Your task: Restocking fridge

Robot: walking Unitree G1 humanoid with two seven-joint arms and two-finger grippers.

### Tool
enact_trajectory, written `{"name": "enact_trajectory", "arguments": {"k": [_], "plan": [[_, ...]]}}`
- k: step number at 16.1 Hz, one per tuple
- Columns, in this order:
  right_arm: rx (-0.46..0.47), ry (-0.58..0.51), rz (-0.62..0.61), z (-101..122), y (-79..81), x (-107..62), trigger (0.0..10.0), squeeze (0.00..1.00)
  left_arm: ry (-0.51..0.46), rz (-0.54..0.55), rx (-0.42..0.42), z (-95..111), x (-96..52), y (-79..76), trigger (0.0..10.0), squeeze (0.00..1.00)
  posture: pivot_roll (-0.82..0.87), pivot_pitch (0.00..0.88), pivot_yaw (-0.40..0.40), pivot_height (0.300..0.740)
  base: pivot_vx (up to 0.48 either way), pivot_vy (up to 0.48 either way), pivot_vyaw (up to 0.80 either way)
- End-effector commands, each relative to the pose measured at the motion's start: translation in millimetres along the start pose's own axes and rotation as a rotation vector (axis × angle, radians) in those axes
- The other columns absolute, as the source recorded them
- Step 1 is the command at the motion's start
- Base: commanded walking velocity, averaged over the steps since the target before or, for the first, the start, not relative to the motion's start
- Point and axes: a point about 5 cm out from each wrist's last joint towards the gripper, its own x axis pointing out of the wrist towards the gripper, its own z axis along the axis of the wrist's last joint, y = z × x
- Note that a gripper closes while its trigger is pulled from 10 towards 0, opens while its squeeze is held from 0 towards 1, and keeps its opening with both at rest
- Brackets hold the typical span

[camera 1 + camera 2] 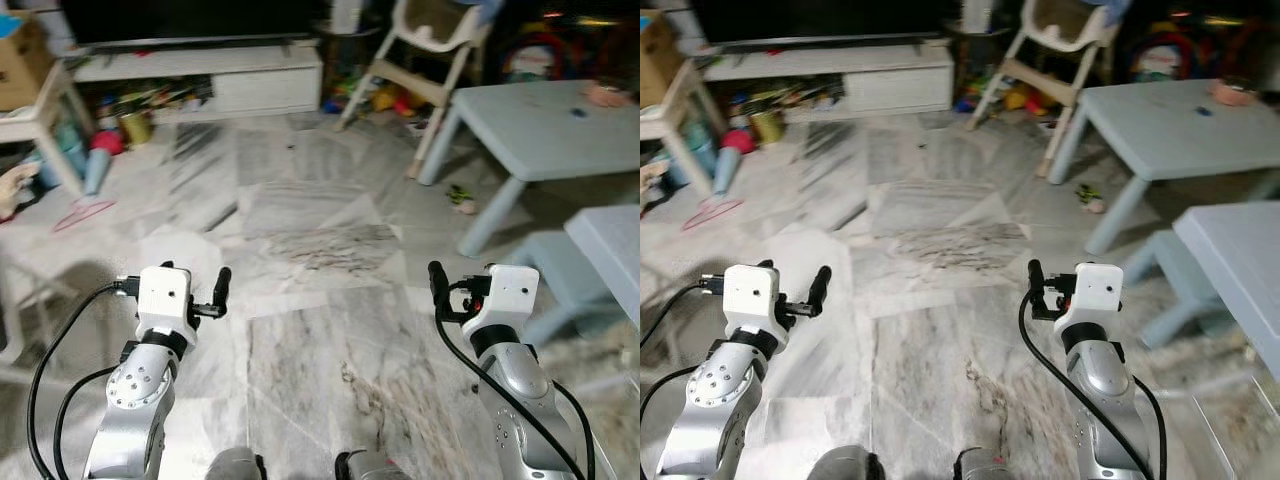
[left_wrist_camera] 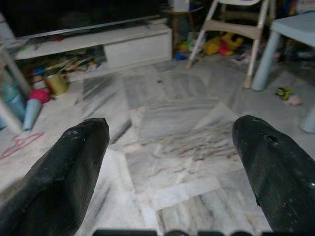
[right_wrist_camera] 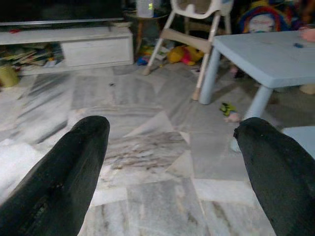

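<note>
1. Lower left: left gripper (image 1: 196, 290) is hovering over the marble floor (image 1: 310, 250), jaws spread, holding nothing.
2. Lower right: right gripper (image 1: 460, 290) is likewise hovering, jaws spread and empty.
3. Upper right: blue counter (image 1: 540, 130). No fridge or stock is visible, so handling cannot be judged.

Both silver arms reach forward at about the same height, forearms bent upward and wrists level. The left gripper (image 2: 170, 162) has its two black fingers (image 2: 64, 177) spread wide with nothing between them. The right gripper (image 3: 172, 162) matches it, fingers (image 3: 275, 172) parted and empty.
</note>
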Motion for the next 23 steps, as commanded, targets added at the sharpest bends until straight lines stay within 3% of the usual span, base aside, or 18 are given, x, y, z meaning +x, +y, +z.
{"name": "enact_trajectory", "arguments": {"k": [1, 7, 10, 14, 16, 19, 21, 23], "plan": [[0.003, -0.005, 0.008, 1.9, 2.0, 1.1, 10.0, 0.00, 0.009, 0.008, 0.000, -0.6, 0.2, 3.0, 10.0, 0.00, 0.01, 0.036, -0.019, 0.740, 0.000, 0.446, -0.80], [-0.003, -0.028, -0.010, 7.6, 1.8, 7.1, 10.0, 0.00, -0.026, 0.015, 0.035, 9.1, 3.3, 8.9, 10.0, 0.00, 0.03, 0.066, -0.018, 0.740, 0.000, 0.337, -0.80], [0.026, -0.018, -0.025, 3.6, 2.7, 3.8, 10.0, 0.00, -0.011, -0.018, -0.011, 3.9, -1.9, 9.2, 10.0, 0.00, 0.02, 0.068, -0.021, 0.740, 0.000, 0.000, -0.80], [0.041, 0.031, 0.043, -5.7, 11.2, -4.7, 10.0, 0.00, 0.015, -0.069, -0.054, -0.1, -4.4, 5.6, 10.0, 0.00, 0.01, 0.056, -0.022, 0.740, 0.000, 0.000, -0.80], [0.016, 0.028, 0.019, -4.4, 7.5, -2.3, 10.0, 0.00, -0.012, -0.108, -0.067, 5.6, 2.0, 0.2, 10.0, 0.00, -0.01, 0.058, -0.012, 0.740, 0.000, -0.264, -0.80], [0.066, -0.049, 0.035, 13.8, 5.1, 7.4, 10.0, 0.00, -0.027, -0.108, -0.076, 9.5, 6.7, -2.2, 10.0, 0.00, -0.01, 0.057, -0.011, 0.740, 0.000, -0.382, -0.22], [0.008, -0.012, -0.001, 7.1, 0.4, 6.6, 10.0, 0.00, -0.023, -0.118, -0.082, 8.3, 3.8, -3.0, 10.0, 0.00, 0.00, 0.054, -0.015, 0.740, 0.000, -0.384, 0.00], [0.017, -0.011, 0.006, 6.5, 2.4, 6.6, 10.0, 0.00, -0.017, -0.113, -0.084, 6.6, 4.0, -1.5, 10.0, 0.00, 0.00, 0.050, -0.016, 0.740, 0.000, -0.480, 0.00]]}}
